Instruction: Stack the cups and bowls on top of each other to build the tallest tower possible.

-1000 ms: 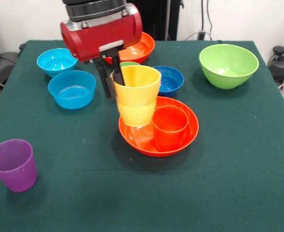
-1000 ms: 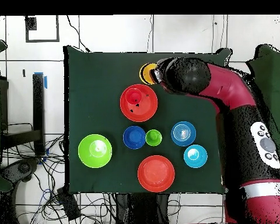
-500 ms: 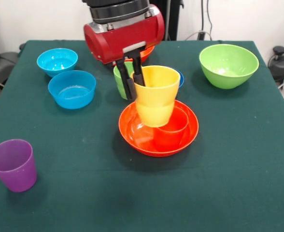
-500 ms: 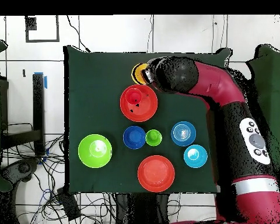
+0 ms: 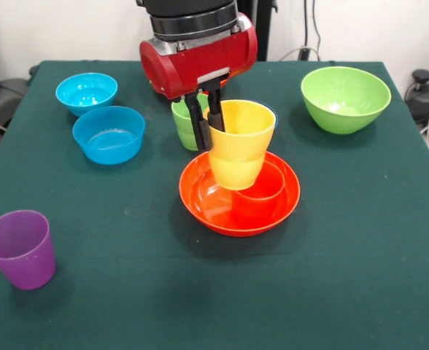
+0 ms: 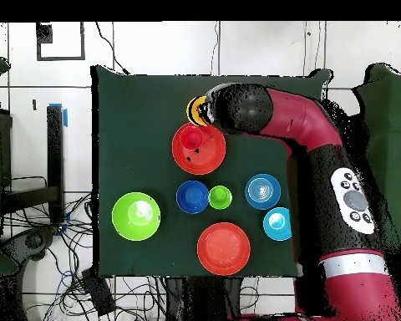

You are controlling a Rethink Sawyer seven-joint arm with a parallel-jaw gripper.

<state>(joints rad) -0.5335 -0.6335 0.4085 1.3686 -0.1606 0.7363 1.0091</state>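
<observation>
My gripper (image 5: 207,129) is shut on the yellow cup (image 5: 241,144), one finger inside the rim and one outside. The cup hangs upright over the large orange bowl (image 5: 233,227), in front of the orange cup (image 5: 272,184) that stands in that bowl; whether the two cups touch I cannot tell. From overhead the yellow cup (image 6: 195,110) shows at the arm's tip beside the orange bowl (image 6: 198,149). A green cup (image 5: 182,121) stands just behind the fingers. The purple cup (image 5: 20,249) stands alone at the front left.
Two light blue bowls (image 5: 87,91) (image 5: 109,134) sit at the back left, and a lime green bowl (image 5: 344,98) at the back right. Overhead, a dark blue bowl (image 6: 191,196) lies beside the green cup (image 6: 220,197), and a second orange bowl (image 6: 223,248) sits nearer the robot's base.
The gripper has carried the yellow cup to the right in the front view and slightly down, from beside the orange bowl to its near edge.
</observation>
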